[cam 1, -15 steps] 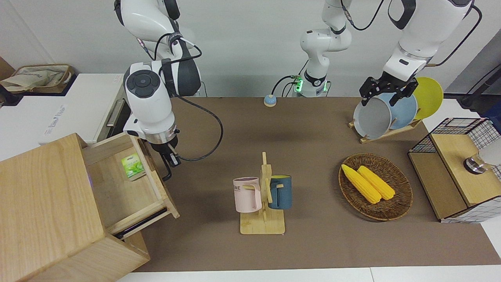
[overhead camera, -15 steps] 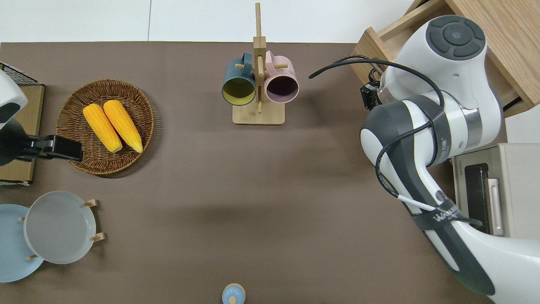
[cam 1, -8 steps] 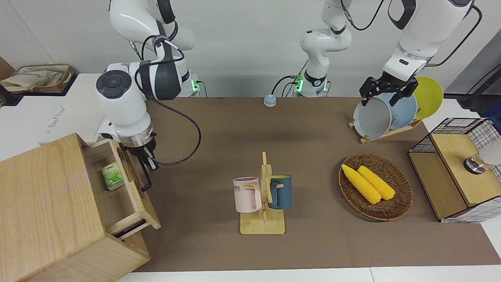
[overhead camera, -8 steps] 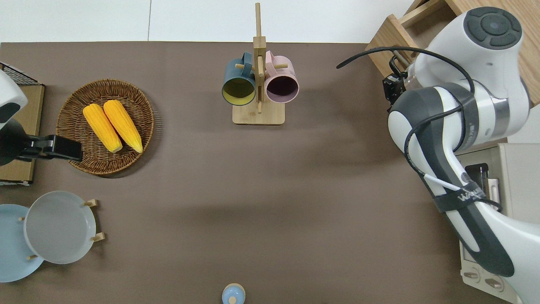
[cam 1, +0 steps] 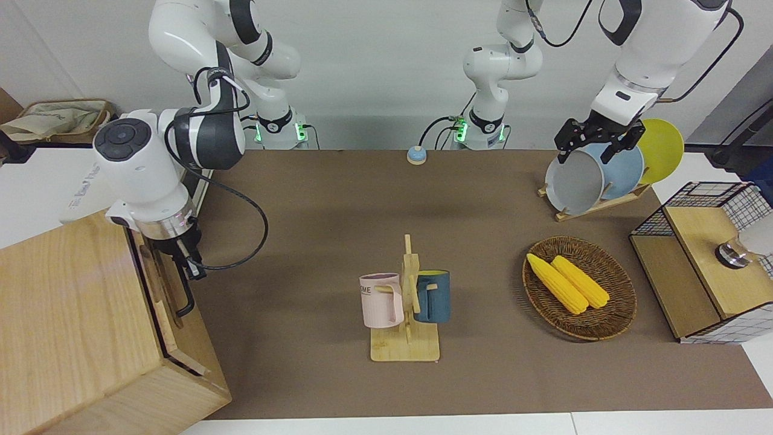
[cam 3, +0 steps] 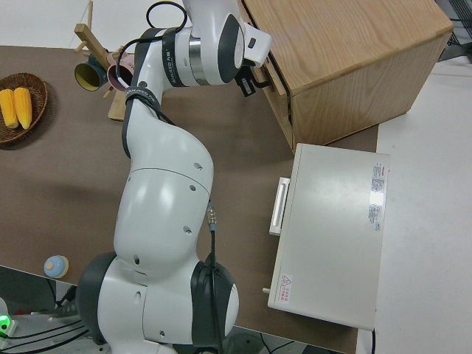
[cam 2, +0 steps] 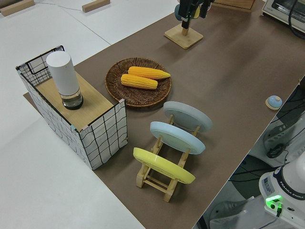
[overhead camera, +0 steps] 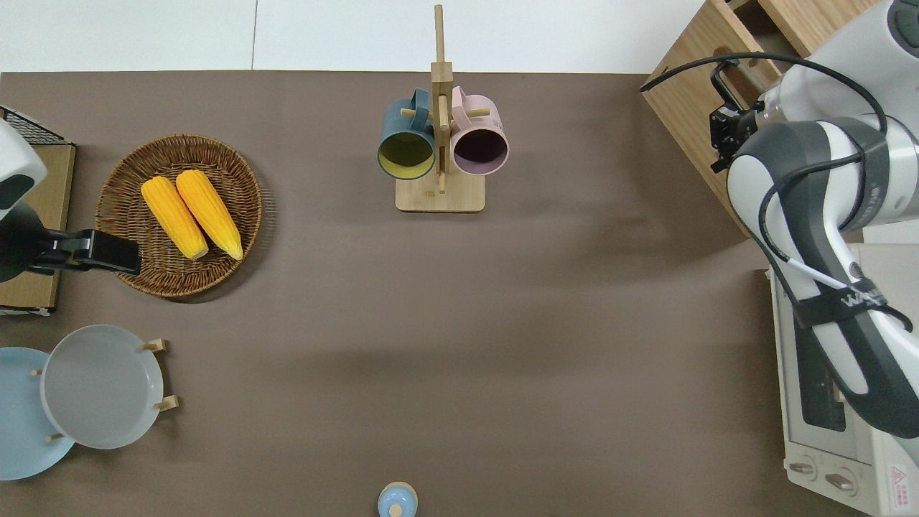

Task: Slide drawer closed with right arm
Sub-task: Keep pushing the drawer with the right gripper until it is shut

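Drawer [cam 1: 158,284] front panel is seen nearly flush with the face of the large pale-wood box [cam 1: 66,320], at the right arm's end of the desk [cam 1: 386,254]; only a thin dark seam is visible around the panel in the front view. The closing push is judged to be at or near its finish. A short final press, followed by a withdrawal clear of the handle, is judged to be what remains.

The panel is flat pale wood, matching the box, and a black loop handle [cam 1: 184,290] is carried on it. No contents can be seen.

The right pincer [cam 1: 188,261] is found at the upper end of the handle, close against the panel. Whether its fingers are spread or pressed together cannot be told, nor whether the handle is pinched or merely pushed.

A white toaster oven [overhead camera: 840,402] is noted beside the box, nearer to the robots. The left arm is parked; its pincer [cam 1: 595,142] is open.
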Available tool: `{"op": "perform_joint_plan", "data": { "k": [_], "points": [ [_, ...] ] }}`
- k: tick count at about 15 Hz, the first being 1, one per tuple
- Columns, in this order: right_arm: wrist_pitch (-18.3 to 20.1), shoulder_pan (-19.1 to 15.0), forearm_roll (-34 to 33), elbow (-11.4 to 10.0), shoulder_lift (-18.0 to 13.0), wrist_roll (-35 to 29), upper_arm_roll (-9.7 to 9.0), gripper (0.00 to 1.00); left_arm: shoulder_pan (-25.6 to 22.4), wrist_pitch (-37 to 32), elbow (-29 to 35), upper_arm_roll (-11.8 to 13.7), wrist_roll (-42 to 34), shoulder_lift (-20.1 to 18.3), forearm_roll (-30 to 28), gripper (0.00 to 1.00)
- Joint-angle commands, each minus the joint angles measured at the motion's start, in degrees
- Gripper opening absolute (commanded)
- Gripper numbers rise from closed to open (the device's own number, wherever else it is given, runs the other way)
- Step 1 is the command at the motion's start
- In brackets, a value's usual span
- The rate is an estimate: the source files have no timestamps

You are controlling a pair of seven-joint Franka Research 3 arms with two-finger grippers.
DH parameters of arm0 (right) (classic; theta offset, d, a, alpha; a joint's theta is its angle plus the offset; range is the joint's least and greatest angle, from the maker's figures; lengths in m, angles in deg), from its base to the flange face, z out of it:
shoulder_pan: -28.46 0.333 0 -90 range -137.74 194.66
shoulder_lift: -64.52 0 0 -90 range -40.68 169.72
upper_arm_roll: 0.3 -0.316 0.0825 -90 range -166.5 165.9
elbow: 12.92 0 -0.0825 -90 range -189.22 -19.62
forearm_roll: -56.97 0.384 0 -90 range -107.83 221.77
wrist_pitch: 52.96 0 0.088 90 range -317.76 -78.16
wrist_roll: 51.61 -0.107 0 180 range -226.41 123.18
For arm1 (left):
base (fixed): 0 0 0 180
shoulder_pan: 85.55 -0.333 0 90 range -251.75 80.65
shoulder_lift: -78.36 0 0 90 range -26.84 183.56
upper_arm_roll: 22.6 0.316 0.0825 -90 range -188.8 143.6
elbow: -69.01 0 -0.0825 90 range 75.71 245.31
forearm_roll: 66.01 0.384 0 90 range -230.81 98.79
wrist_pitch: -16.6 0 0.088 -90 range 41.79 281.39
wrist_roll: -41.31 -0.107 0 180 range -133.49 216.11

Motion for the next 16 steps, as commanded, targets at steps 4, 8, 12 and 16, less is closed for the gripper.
{"op": "perform_joint_plan", "data": {
  "k": [4,8,12,16],
  "points": [
    [-2.48,-3.03,-1.28,2.45,1.66,2.55,-1.36,0.0,-0.22,-1.13,-1.49,-0.37,-0.56,0.65,0.98,0.99],
    [-2.22,-2.16,-1.2,2.36,1.58,2.46,-1.36,0.0,-0.22,-1.13,-1.4,-0.37,-0.56,0.65,0.98,0.99],
    [-0.03,1.35,-0.58,1.93,0.62,2.81,-1.98,0.0,-0.22,-1.13,-1.4,-0.37,-0.56,0.65,0.98,0.99],
    [6.3,2.06,-0.32,-1.32,-5.09,6.06,-7.5,0.0,-0.22,-1.13,-1.49,-0.37,-0.56,0.65,0.98,0.99]
  ]
}}
